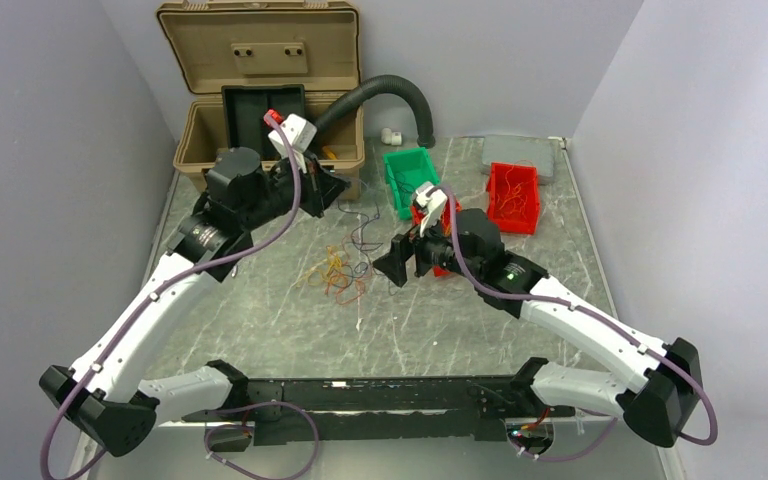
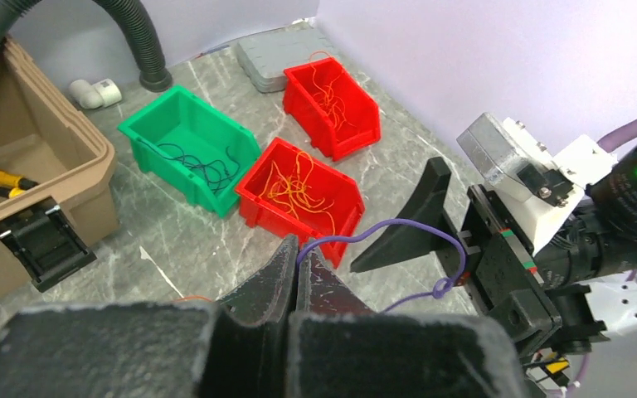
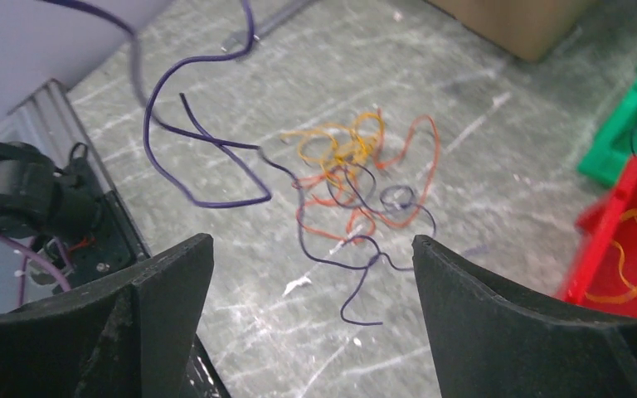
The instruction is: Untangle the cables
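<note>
A loose tangle of thin orange, yellow, red and dark blue cables [image 1: 335, 272] lies mid-table; the right wrist view shows this tangle [image 3: 357, 166] just ahead. My left gripper [image 1: 343, 192] hangs near the toolbox, shut on one thin purple-blue cable [image 2: 398, 225] that leaves its tips [image 2: 303, 249], loops right and carries a small knot. That cable [image 3: 159, 124] trails down toward the tangle. My right gripper [image 1: 398, 265] is open just right of the pile, nothing between its fingers [image 3: 311, 245].
A green bin [image 2: 174, 116] holds dark cables; two red bins [image 2: 299, 228] [image 2: 357, 133] hold orange ones. The open tan toolbox [image 1: 260, 100] and black corrugated hose [image 1: 390, 90] stand at the back, with a grey case [image 1: 520, 155] at back right.
</note>
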`<state>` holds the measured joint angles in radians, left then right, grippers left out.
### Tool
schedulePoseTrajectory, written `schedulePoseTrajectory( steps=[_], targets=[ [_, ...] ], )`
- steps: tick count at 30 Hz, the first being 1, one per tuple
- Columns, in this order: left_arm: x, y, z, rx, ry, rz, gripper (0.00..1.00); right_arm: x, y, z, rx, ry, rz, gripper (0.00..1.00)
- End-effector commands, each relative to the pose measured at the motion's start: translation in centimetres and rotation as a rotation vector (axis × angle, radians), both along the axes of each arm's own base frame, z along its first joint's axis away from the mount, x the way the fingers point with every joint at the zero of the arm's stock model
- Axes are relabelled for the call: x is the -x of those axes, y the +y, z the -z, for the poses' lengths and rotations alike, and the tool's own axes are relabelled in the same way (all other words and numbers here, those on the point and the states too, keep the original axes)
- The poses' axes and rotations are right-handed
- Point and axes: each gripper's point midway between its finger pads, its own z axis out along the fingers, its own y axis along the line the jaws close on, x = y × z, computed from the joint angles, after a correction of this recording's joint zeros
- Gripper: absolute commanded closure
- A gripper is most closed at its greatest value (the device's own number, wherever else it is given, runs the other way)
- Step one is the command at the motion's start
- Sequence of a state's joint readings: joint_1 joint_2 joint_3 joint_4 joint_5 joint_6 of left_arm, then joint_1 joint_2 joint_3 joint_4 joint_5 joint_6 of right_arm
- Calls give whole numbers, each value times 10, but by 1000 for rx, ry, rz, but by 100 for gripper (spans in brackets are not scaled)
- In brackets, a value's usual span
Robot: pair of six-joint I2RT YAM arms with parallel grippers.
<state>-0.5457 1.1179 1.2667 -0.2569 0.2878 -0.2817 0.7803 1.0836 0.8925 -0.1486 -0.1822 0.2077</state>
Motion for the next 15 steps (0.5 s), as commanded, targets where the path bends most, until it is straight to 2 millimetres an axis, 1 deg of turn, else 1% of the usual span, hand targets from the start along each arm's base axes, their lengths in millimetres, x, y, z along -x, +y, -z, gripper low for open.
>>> schedulePoseTrajectory(
  steps=[1, 5, 8, 11, 13, 14, 15],
  targets=[
    [18, -2, -25, 6, -4, 66, 100, 6, 22, -61, -197, -213, -134, 7],
    [28, -3, -53, 54, -36, 98, 100, 5, 37, -55, -209, -207, -185, 7],
    [29, 0, -70, 83, -60, 79, 100, -3, 49, -39, -208, -175, -191, 8],
    [28, 6, -86, 104, -76, 48, 100, -12, 65, -10, -193, -126, -191, 10],
    [27, 12, -100, 123, -93, 19, 100, -21, 74, 15, -161, -89, -163, 13],
    [26, 17, -107, 134, -101, -5, 100, -29, 77, 28, -140, -64, -128, 16],
    [25, 23, -114, 147, -114, -35, 100, -38, 77, 43, -115, -26, -84, 25]
  ],
)
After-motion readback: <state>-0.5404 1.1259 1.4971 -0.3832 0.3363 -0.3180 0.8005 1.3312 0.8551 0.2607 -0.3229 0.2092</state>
